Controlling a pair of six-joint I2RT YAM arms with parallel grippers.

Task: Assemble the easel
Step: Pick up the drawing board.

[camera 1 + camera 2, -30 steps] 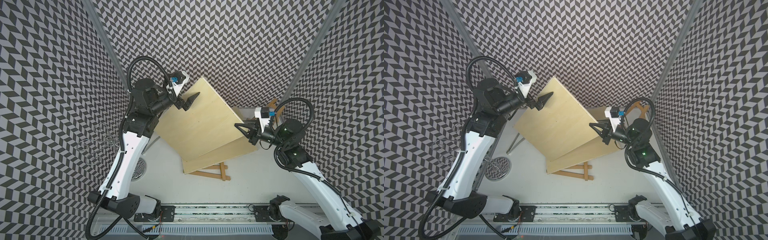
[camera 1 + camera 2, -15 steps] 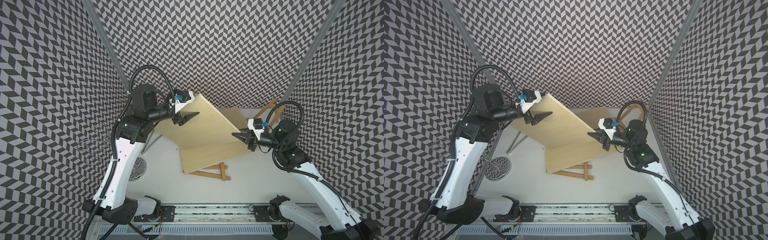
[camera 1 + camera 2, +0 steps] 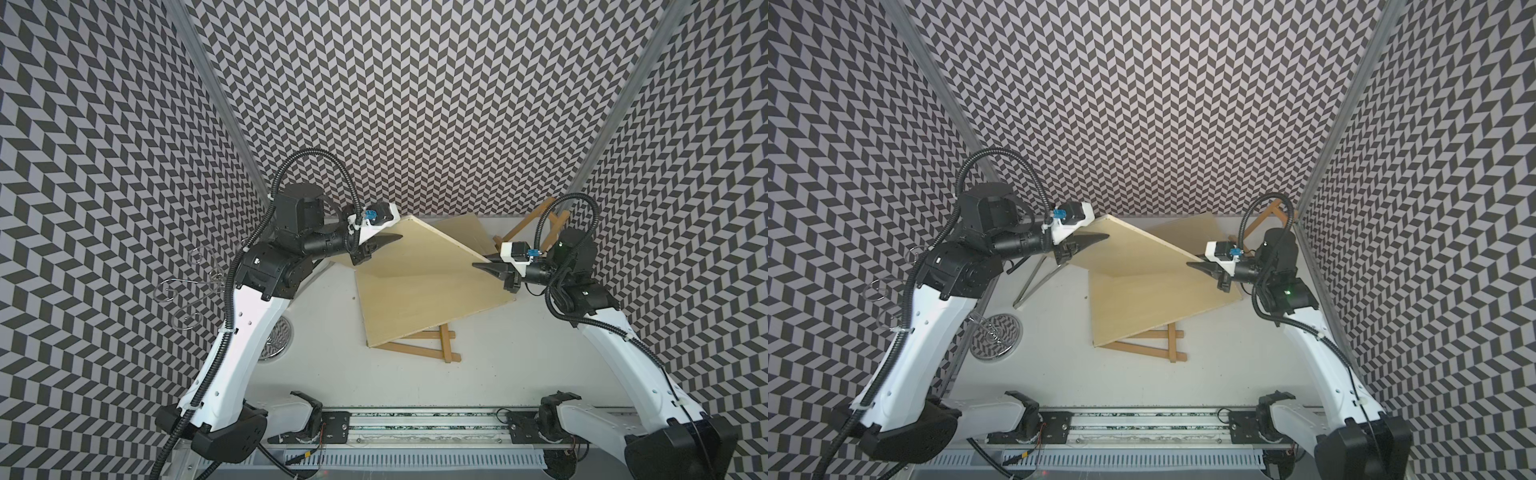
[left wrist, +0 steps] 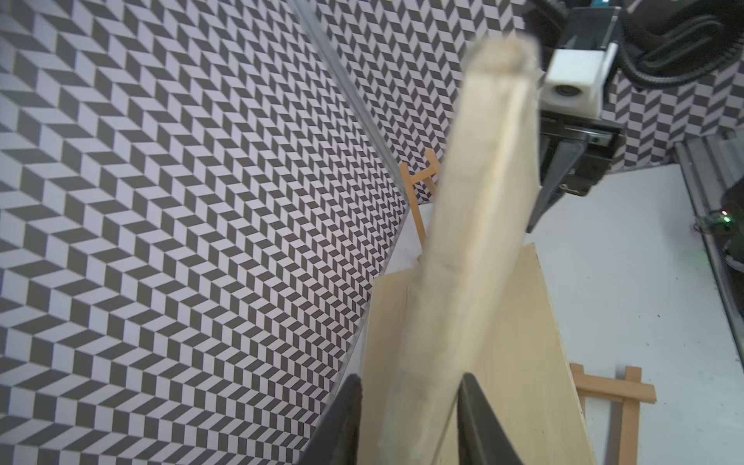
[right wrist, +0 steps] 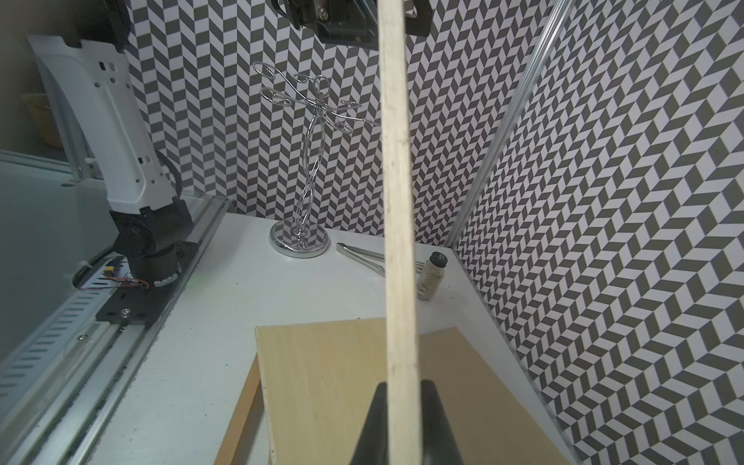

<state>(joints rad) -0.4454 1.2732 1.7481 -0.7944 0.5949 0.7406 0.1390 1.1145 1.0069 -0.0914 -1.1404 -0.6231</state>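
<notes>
Nearest me on the white table [image 3: 415,395] lies a wooden frame [image 3: 445,345], low centre in both top views, its far part tucked under a flat board [image 3: 436,307]. By the table's left edge stands a wire stand [image 3: 994,336], with tongs [image 5: 362,255] and a small bottle [image 5: 432,273] lying beyond it.

Over the flat board, mid-frame, a raised board [image 3: 419,249] hangs on edge, leaning. Whether its lower edge touches the flat one I cannot tell. The right claw [image 3: 478,265] has its right-hand end, jaws closed tight on the thin edge. The left claw [image 4: 410,380] straddles the opposite corner, fingers set close on both faces. Whether they really clamp it I cannot tell.

Farthest back, at the table's upper right corner, a second frame [image 3: 523,220] leans against the wall.
</notes>
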